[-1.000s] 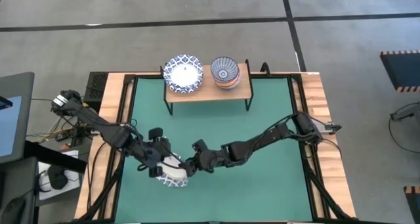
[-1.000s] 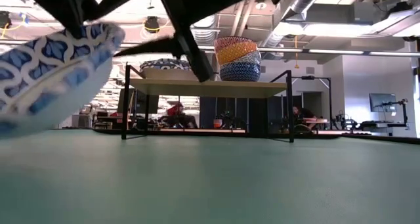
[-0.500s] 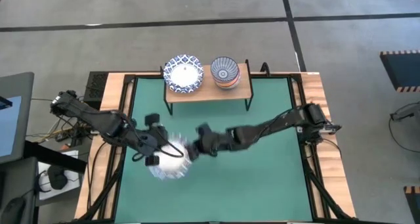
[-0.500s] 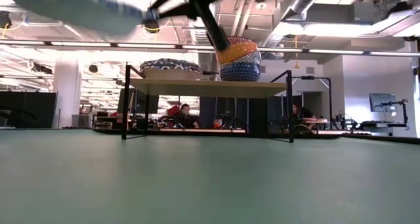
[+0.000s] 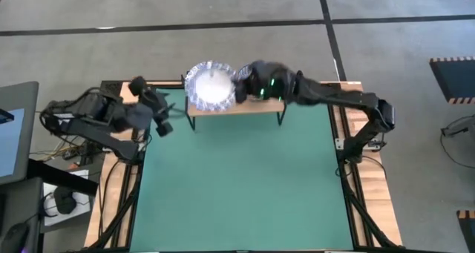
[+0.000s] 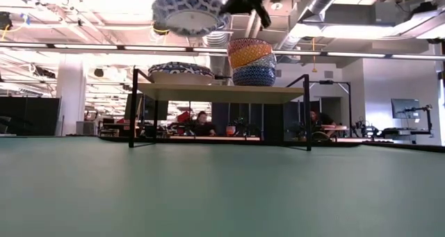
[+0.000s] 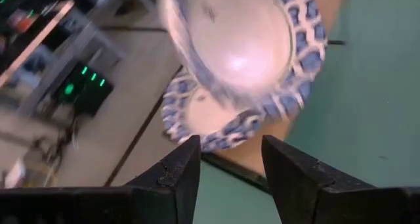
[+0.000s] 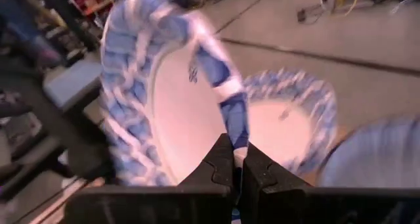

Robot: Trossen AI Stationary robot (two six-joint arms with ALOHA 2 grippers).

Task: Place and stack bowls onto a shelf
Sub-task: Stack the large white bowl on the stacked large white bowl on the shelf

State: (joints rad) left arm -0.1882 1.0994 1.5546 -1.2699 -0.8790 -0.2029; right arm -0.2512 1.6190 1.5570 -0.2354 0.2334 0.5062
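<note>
The bench (image 5: 245, 179), covered by a green mat, carries the shelf (image 5: 236, 104) at its far edge, a low rack with a light wooden top on thin black legs. On the left half of the shelf top sits a stack of wide blue-lattice bowls (image 6: 181, 71); on the right half stands a stack of smaller bowls (image 6: 252, 62), with an orange-yellow one visible above a blue patterned one. The right arm reaches across the far side of the bench, and its right hand (image 8: 234, 159) is clamped on the rim of one more blue-lattice bowl (image 6: 186, 13), one finger inside the rim and one outside. The carried bowl hangs in the air directly above the wide stack and clear of it, tilted in the right wrist view; this position suits lowering it straight down so that it nests in the bowl beneath. A rim grip leaves the underside free to seat, but the bowl should be levelled before release or it may land askew. The left arm is moving at the far left corner of the bench, near the shelf; its left hand (image 7: 230, 168) has its fingers apart and holds nothing.
</note>
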